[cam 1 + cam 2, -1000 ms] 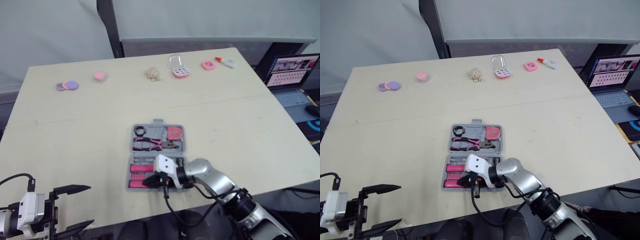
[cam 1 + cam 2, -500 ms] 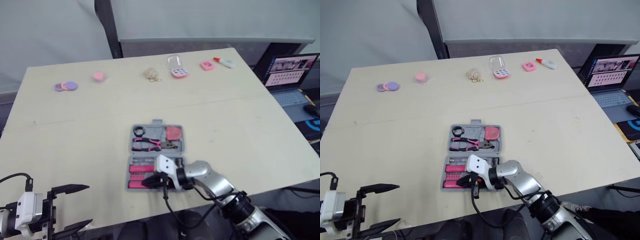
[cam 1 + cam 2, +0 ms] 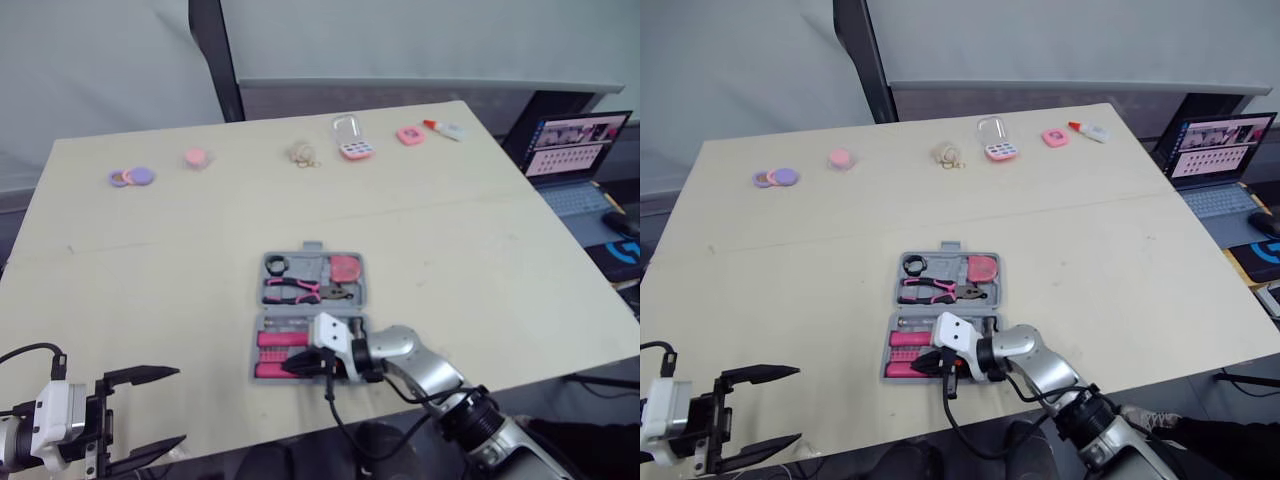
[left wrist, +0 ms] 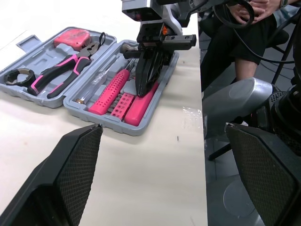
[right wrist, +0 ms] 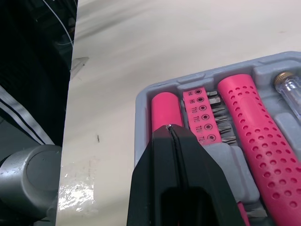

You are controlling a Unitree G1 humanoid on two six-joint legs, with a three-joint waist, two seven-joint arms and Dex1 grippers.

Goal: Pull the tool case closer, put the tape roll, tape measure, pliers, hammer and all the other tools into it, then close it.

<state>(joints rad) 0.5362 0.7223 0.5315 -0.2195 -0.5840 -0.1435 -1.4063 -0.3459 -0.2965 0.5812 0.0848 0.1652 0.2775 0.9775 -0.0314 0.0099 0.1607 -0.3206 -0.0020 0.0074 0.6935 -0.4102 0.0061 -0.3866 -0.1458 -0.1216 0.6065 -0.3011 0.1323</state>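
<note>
taking the pale wooden table (image 3: 150, 260) as a clock face with 12 at its far edge, the left claw (image 3: 180, 407) hangs off the near edge at about 7 o'clock, its two black fingers spread wide with nothing between them. at 11 o'clock a purple and a pink disc (image 3: 132, 177) lie touching, with a small pink round piece (image 3: 195, 157) further along the far edge. the grey plastic tool case (image 3: 312, 309) lies open and flat just toward 6 o'clock from the table's middle. in its far half a black tape roll (image 3: 279, 263) sits at 11 o'clock, a pink tape measure (image 3: 346, 266) at 1 o'clock, and pink-handled pliers (image 3: 300, 290) lie across below them. its near half holds a pink perforated handle (image 4: 112, 92), a strip of screwdriver bits (image 4: 122, 102) and a smooth pink bar (image 4: 141, 106) side by side; which tool the handle belongs to i cannot tell. the right claw (image 5: 170, 128) reaches into that near half from 5 o'clock, its fingers pressed together, gripping nothing, tips just over the smooth pink bar. at 12 to 1 o'clock sit a clear-lidded pink box (image 3: 351, 140), a small pink piece (image 3: 409, 135) and a white tube (image 3: 445, 129). off the table at 2 o'clock stands an open laptop (image 3: 575, 160). the left wrist view shows a seated person (image 4: 244, 28) beyond the table edge.
</note>
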